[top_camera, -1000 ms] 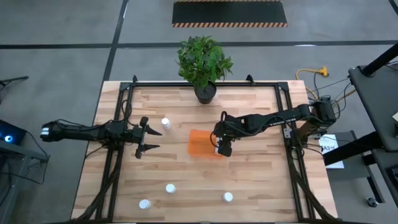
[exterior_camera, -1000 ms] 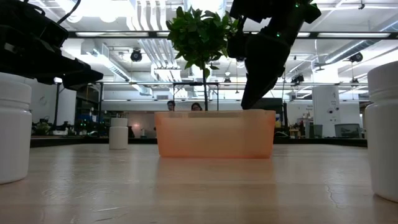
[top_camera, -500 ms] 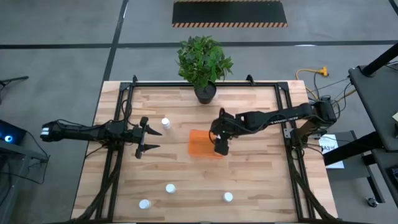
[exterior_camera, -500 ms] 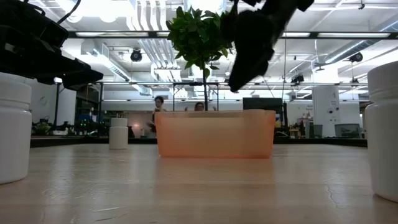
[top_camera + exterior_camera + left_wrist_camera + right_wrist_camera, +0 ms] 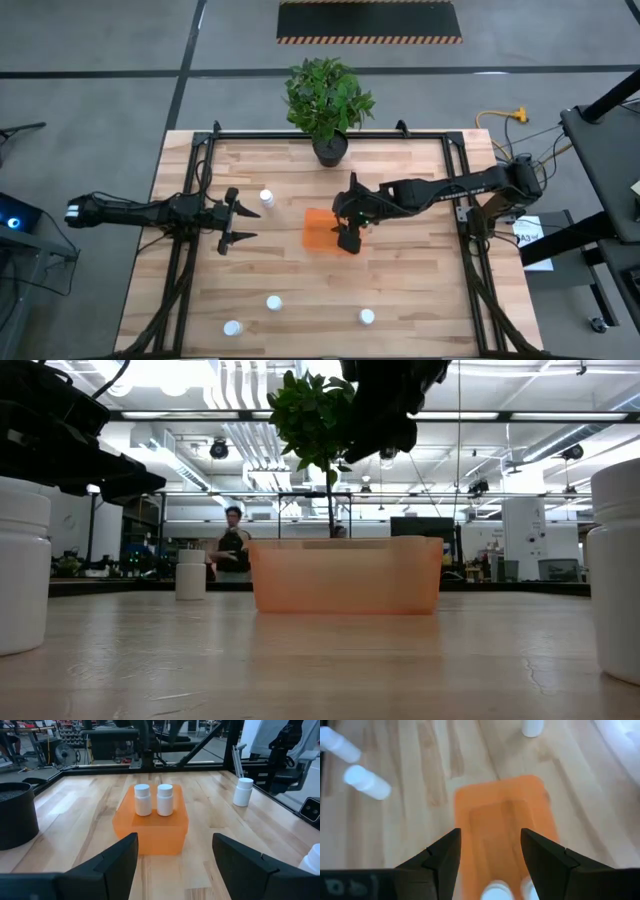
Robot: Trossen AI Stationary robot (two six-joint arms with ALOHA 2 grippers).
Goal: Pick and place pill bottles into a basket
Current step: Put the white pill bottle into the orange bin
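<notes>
Above the orange basket (image 5: pixel 322 231) hung the right gripper (image 5: pixel 347 240), up in the air near the middle of the table (image 5: pixel 420 290). Its two dark fingers (image 5: pixel 441 857) were spread apart and held nothing. Two pill bottles (image 5: pixel 143 799) stood side by side inside the basket, close to one end. Four more white bottles sat out on the wood: one (image 5: pixel 266 198) just beside the left gripper (image 5: pixel 236 220), and three (image 5: pixel 273 302) well apart along the near edge of the table. The left gripper waited off to the side of the basket, with its fingers wide apart and empty.

It looked like the right arm was done with a drop, so about a third of the job was finished. Next, one arm would need to go to a bottle on the table. The bottle by the left gripper looked the easiest to reach. The fingers would have to go down around it, squeeze it gently, and lift it straight up so it did not tip.
</notes>
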